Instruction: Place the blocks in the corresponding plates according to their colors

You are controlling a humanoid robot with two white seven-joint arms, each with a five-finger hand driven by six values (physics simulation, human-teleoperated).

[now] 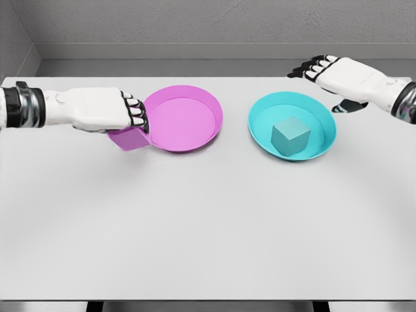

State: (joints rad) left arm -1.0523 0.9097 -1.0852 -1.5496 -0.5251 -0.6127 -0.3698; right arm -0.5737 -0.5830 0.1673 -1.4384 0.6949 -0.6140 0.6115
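A pink block (130, 139) sits at the left rim of the pink plate (195, 133), and my left hand (133, 116) is curled over its top, shut on it. Most of the block is hidden under the hand. The teal block (290, 136) lies inside the teal plate (322, 117) on the right. My right hand (313, 67) hovers above the table behind and to the right of the teal plate, fingers spread and holding nothing.
The white table (208, 227) stretches wide in front of both plates. Its far edge runs just behind the right hand, and a grey wall stands beyond it.
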